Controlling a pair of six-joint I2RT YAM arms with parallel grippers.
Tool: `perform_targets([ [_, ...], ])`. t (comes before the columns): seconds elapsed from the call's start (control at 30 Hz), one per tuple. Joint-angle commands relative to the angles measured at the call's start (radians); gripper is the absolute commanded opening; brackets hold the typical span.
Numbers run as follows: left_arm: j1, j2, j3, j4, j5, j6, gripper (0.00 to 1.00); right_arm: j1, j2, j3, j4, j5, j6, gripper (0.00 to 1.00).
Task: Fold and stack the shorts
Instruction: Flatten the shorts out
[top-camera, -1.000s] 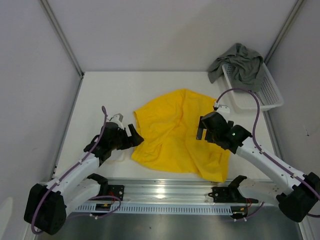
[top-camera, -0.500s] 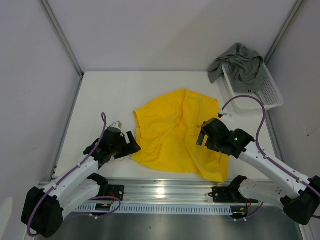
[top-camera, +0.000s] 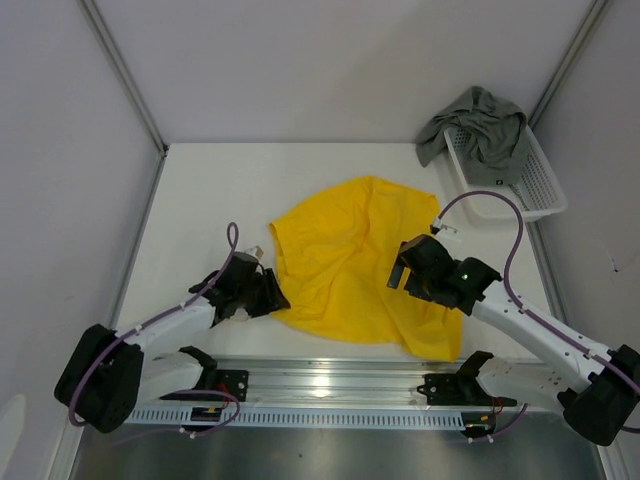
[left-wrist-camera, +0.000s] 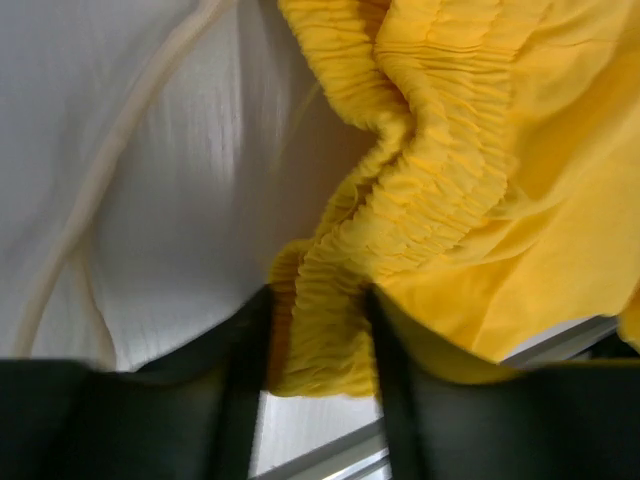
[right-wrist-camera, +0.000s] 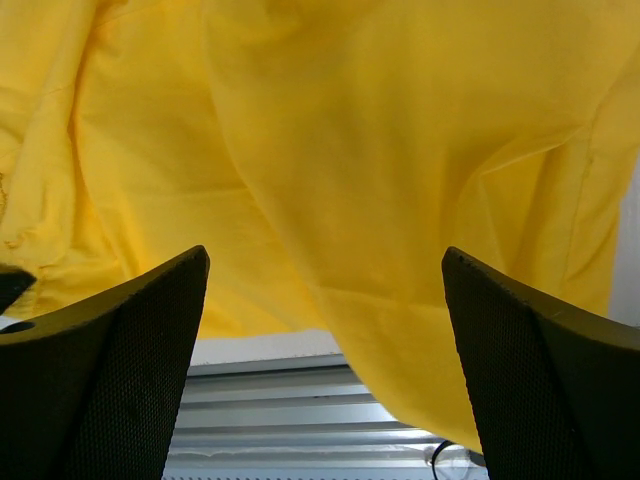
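Top external: is looking steeply down from above and behind the arm bases, far enough back to be taking in the whole white table (top-camera: 200, 190), both arms and the white mesh basket (top-camera: 535, 185) at the far right corner.
Left wrist: is riding low and very close, looking along the left gripper (left-wrist-camera: 315, 310) at the gathered waistband of the yellow shorts (left-wrist-camera: 450, 150); its dark fingers are blurring along the bottom edge.
Right wrist: is hanging close above the same cloth, facing back toward the metal rail (right-wrist-camera: 270, 415) at the table's near edge, with the right gripper (right-wrist-camera: 325, 255) framing the bottom corners.
Shared: all three are showing the yellow shorts; the top view and the right wrist are both catching the rail.
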Motion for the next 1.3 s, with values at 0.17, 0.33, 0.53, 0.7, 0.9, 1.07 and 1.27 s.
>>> perform_targets([
  [0.17,0.072,0.181,0.108,0.089,-0.098,-0.006,0.00,-0.096,0.040,-0.029,0.172,-0.074,-0.076,1.00],
  [0.33,0.284,0.306,0.270,0.046,-0.073,0.049,0.00,-0.223,0.144,-0.003,0.309,-0.184,-0.151,0.99],
  [0.53,0.487,0.314,0.333,0.029,-0.092,0.072,0.00,-0.242,0.287,0.104,0.329,-0.259,-0.176,0.99],
  [0.7,0.597,0.288,0.301,0.043,-0.138,0.078,0.00,-0.202,0.272,0.092,0.315,-0.273,-0.174,0.99],
  [0.9,0.619,0.331,0.330,0.052,-0.126,0.084,0.00,-0.103,0.209,0.002,0.300,-0.332,-0.176,0.88],
  [1.07,0.619,0.356,0.339,0.074,-0.132,0.092,0.00,-0.047,0.051,-0.179,0.425,-0.504,-0.188,0.79],
  [1.27,0.623,0.388,0.361,0.077,-0.143,0.103,0.00,-0.044,0.040,-0.264,0.505,-0.561,-0.194,0.77],
])
